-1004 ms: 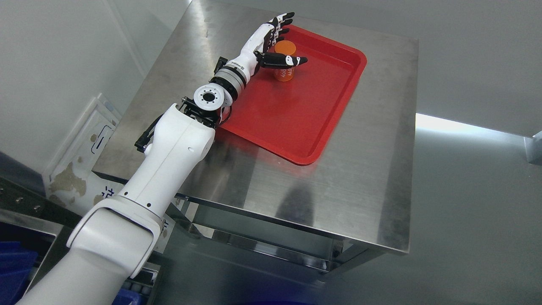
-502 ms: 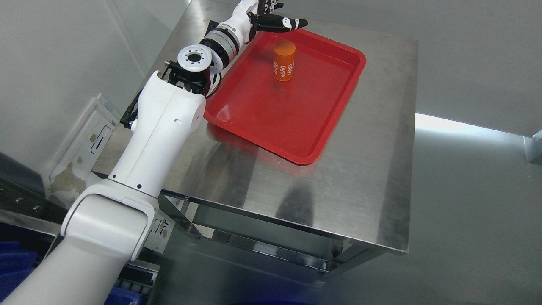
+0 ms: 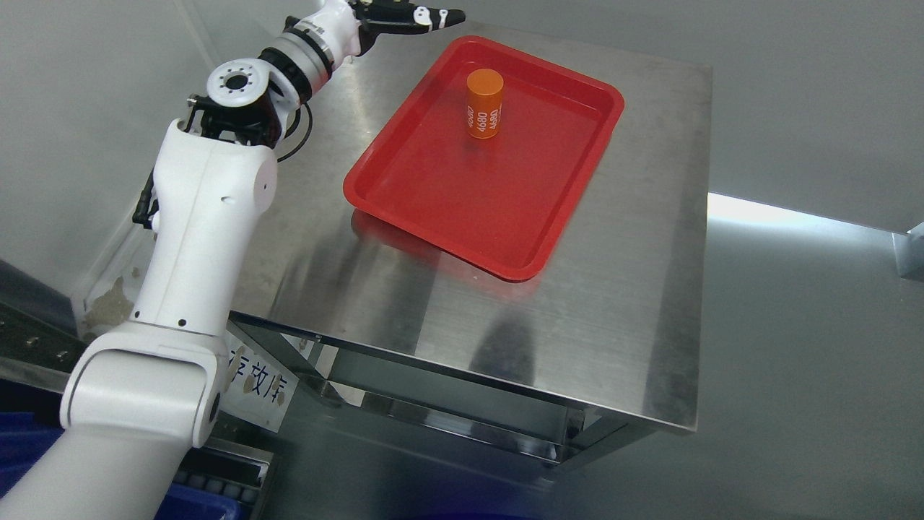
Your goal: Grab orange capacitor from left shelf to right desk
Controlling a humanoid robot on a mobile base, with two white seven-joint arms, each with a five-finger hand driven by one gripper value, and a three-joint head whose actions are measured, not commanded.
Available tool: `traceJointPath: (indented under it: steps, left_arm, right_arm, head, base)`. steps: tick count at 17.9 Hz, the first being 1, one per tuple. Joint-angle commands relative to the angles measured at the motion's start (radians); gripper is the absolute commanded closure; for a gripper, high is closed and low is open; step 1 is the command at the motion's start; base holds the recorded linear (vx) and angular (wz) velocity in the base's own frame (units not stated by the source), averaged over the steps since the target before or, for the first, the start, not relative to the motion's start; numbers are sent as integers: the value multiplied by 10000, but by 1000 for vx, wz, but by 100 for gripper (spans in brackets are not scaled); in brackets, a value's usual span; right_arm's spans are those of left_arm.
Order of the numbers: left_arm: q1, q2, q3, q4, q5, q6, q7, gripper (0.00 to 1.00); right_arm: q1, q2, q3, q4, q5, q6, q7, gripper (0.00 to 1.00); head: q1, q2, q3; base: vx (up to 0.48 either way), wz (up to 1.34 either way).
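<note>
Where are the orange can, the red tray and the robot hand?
orange can (image 3: 484, 106): head view, its printed side.
red tray (image 3: 462, 189): head view, bare floor.
robot hand (image 3: 404, 14): head view, dark fingers at top edge.

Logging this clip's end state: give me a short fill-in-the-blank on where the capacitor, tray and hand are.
1. The capacitor stands upright in the ____ tray.
2. The tray lies on a steel ____.
3. The left hand holds ____.
4. The white print on the capacitor reads ____.

Missing words: red; table; nothing; 4680
</note>
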Motion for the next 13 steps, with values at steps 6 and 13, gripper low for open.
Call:
traceJointPath:
  steps: [6,13]
  left_arm:
    - [1616,-970,2469,-862,-1083,-1831,3288,0]
    - [3395,-970,2408,-3897,-1254,-1448,2952,0]
  right_arm:
    - [230,-175,-107,-175,61,8,-4,0]
    - [230,-175,-107,-175,61,8,-4,0]
  head:
    - [0,0,0]
    - [0,0,0]
  base:
    - [0,0]
    - [0,0]
